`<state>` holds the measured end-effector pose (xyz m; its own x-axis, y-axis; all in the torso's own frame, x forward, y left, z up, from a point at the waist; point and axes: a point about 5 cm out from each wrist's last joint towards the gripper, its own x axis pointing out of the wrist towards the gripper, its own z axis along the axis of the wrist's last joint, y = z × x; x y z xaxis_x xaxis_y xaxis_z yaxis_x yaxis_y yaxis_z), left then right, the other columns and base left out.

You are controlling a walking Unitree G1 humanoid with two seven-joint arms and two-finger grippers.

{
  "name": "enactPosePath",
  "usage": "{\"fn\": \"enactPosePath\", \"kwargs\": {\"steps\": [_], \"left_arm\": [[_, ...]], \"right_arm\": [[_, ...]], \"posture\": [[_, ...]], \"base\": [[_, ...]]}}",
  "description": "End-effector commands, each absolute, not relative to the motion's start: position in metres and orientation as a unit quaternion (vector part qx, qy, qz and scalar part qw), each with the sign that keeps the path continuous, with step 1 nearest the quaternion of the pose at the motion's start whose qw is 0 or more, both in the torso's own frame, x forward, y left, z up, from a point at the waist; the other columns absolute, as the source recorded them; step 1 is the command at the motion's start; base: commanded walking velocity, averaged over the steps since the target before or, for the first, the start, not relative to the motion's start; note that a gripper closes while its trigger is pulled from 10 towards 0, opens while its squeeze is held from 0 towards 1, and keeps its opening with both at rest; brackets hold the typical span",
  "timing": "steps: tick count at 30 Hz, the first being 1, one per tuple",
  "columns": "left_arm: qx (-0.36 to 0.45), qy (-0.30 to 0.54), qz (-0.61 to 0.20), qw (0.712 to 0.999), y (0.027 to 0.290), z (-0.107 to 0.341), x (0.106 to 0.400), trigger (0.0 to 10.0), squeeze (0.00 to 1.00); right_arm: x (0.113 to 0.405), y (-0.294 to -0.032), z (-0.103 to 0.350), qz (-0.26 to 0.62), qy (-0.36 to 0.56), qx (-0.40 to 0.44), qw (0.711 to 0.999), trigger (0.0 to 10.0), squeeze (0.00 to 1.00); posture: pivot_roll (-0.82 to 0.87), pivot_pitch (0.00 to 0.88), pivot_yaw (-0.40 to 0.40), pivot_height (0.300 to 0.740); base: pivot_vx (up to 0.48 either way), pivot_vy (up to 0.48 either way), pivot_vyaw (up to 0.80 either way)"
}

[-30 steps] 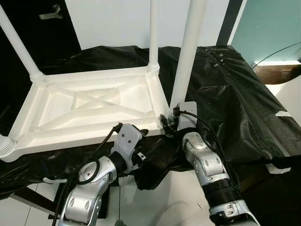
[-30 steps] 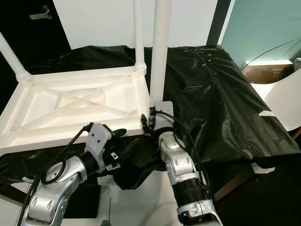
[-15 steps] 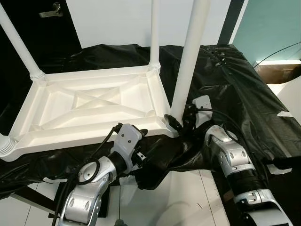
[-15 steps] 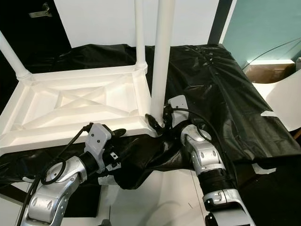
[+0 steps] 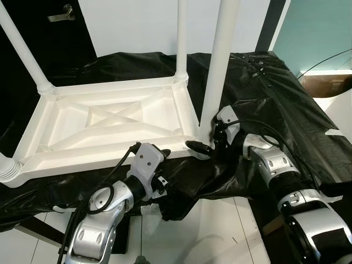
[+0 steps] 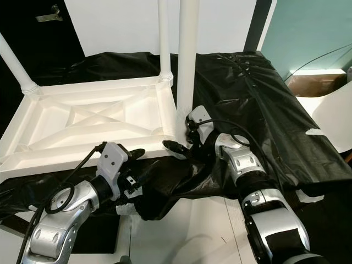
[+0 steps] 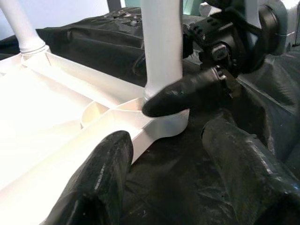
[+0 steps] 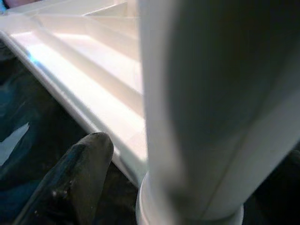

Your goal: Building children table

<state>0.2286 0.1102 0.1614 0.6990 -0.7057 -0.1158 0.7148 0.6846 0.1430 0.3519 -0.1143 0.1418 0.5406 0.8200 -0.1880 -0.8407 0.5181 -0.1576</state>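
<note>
I had the white plastic children's table [image 5: 104, 124] lying upside down on the black plastic sheet [image 5: 275, 99], its ribbed underside facing up, and I took it as my landmark. At its far left corner one white leg [image 5: 22, 49] stood tilted outward, with a dark door and its lever handle [image 5: 59, 12] behind it. A ribbed leg base [image 5: 7, 170] sat at the near left corner. Another leg [image 5: 181, 38] rose upright from the far right corner.

Just below the table's near edge, the left gripper [image 7: 164, 164] hovered with its two black fingers [image 7: 101, 173] spread wide, holding nothing; one finger lay close under the table rim, the other sat over the sheet beyond the corner. Its silver arm [image 5: 102, 220] and looped cable crossed the white floor [image 5: 209, 231] below.

At the near right corner stood the fourth leg [image 5: 220, 60], upright in its socket. The right gripper [image 5: 204, 144] sat against that leg's base, one black finger [image 7: 187, 93] lying along the corner. From my wrist camera the leg [image 8: 206, 108] blocked nearly everything, so I could not tell whether the fingers actually clamped it.

Right of the table, the sheet draped in folds toward a teal wall [image 5: 319, 33].
</note>
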Motion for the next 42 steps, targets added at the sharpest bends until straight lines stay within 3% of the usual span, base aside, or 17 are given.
{"fn": "enactPosePath", "kwargs": {"steps": [1,2,3,4,11,21,25,27,36,37,38,39,42], "left_arm": [[0.088,0.029,-0.362,0.927,0.112,0.160,0.230,10.0,0.00],[0.088,0.029,-0.363,0.927,0.112,0.160,0.230,10.0,0.00],[0.088,0.029,-0.363,0.927,0.112,0.160,0.230,10.0,0.00],[0.088,0.029,-0.363,0.927,0.112,0.160,0.230,10.0,0.00],[0.088,0.032,-0.365,0.926,0.112,0.160,0.228,10.0,0.00],[0.084,0.037,-0.368,0.925,0.111,0.158,0.227,10.0,0.00],[0.082,0.037,-0.368,0.925,0.111,0.158,0.227,10.0,0.00],[0.081,0.037,-0.369,0.925,0.110,0.158,0.227,10.0,0.00],[0.080,0.032,-0.366,0.926,0.111,0.161,0.231,10.0,0.00],[0.080,0.031,-0.367,0.926,0.111,0.161,0.231,10.0,0.00],[0.080,0.031,-0.367,0.926,0.110,0.161,0.231,10.0,0.00],[0.081,0.030,-0.368,0.926,0.110,0.161,0.232,10.0,0.00],[0.082,0.029,-0.372,0.924,0.109,0.161,0.232,10.0,0.00]], "right_arm": [[0.353,-0.115,0.142,0.489,0.047,-0.131,0.861,6.2,0.00],[0.354,-0.116,0.141,0.492,0.047,-0.133,0.859,4.7,0.00],[0.354,-0.117,0.141,0.495,0.047,-0.134,0.857,4.7,0.00],[0.355,-0.118,0.140,0.495,0.049,-0.133,0.857,0.0,0.00],[0.356,-0.120,0.135,0.480,0.062,-0.111,0.868,0.0,0.00],[0.351,-0.110,0.121,0.312,0.095,-0.054,0.944,0.0,0.00],[0.345,-0.101,0.118,0.278,0.096,-0.039,0.955,0.0,0.00],[0.334,-0.090,0.114,0.221,0.104,-0.018,0.970,0.0,0.00],[0.314,-0.077,0.112,0.126,0.115,0.013,0.985,0.0,0.00],[0.313,-0.077,0.115,0.128,0.108,0.021,0.986,1.3,0.00],[0.313,-0.078,0.117,0.130,0.104,0.026,0.986,1.3,0.00],[0.313,-0.078,0.120,0.131,0.098,0.022,0.986,10.0,0.00],[0.313,-0.078,0.124,0.133,0.088,0.014,0.987,10.0,0.00]], "posture": [[0.07,0.016,0.006,0.740],[0.07,0.017,0.007,0.740],[0.07,0.017,0.007,0.740],[0.07,0.019,0.009,0.740],[0.07,0.029,0.012,0.740],[0.06,0.037,0.007,0.740],[0.06,0.039,0.005,0.740],[0.06,0.036,0.004,0.740],[0.05,0.045,0.003,0.740],[0.05,0.044,0.003,0.740],[0.05,0.044,0.003,0.740],[0.05,0.047,0.002,0.740],[0.04,0.041,0.003,0.740]], "base": [[0.000,0.000,0.00],[0.000,0.000,0.00],[0.000,0.000,0.00],[0.000,0.000,0.00],[0.000,0.000,0.00],[0.000,0.000,0.00],[0.000,0.000,0.00],[0.000,0.000,0.00],[0.000,0.000,0.00],[0.000,0.000,0.00],[0.000,0.000,0.00],[0.000,0.000,0.00],[0.000,0.000,0.00]]}}
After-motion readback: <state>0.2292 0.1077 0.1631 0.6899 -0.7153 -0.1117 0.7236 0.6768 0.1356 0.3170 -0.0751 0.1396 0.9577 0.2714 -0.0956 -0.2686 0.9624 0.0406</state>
